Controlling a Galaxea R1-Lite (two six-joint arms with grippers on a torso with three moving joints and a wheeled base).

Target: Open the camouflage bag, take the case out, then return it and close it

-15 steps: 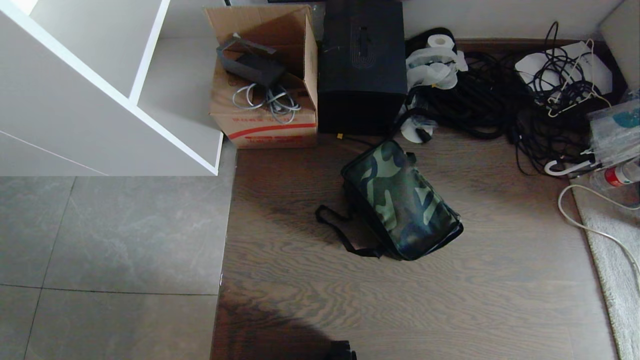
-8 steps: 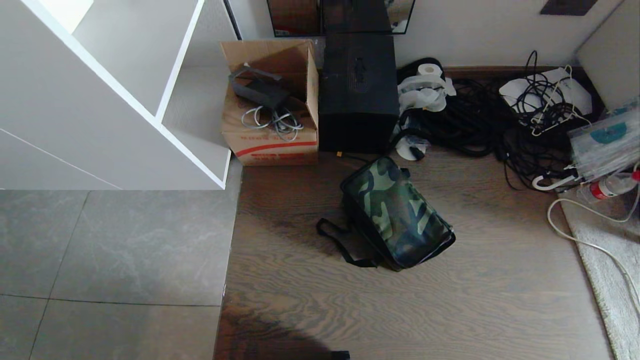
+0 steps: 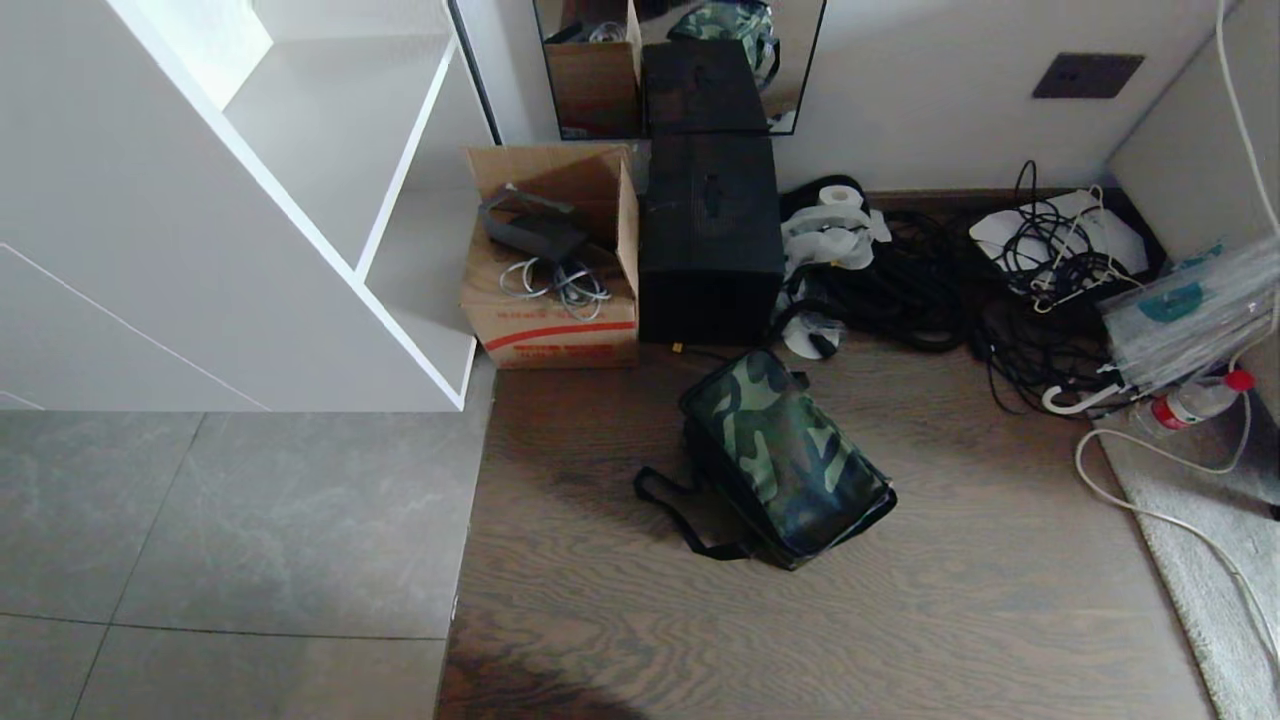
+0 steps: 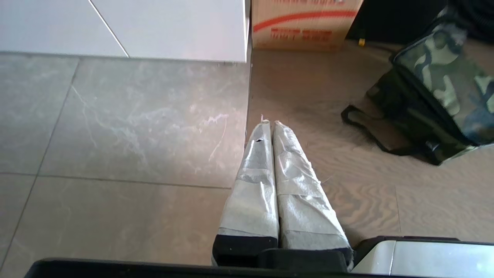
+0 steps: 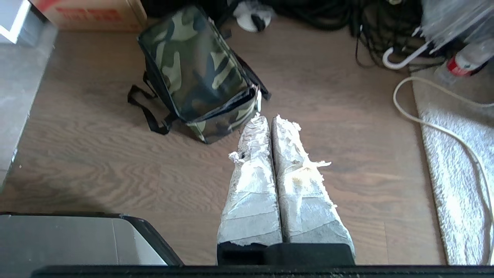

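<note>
Camouflage bag (image 5: pixel 195 67) zipped, on floor, just beyond closed right hand (image 5: pixel 269 120); left hand (image 4: pixel 269 124) closed, farther off.

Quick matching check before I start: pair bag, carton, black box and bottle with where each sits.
Things:
1 camouflage bag
2 cardboard carton
3 black box
4 bottle

Places:
A against the wall, between carton and cable pile
B beside the white shelf unit
C closed, on the wood floor
D far right, by the rug

Pairs: 1-C, 2-B, 3-A, 4-D
</note>
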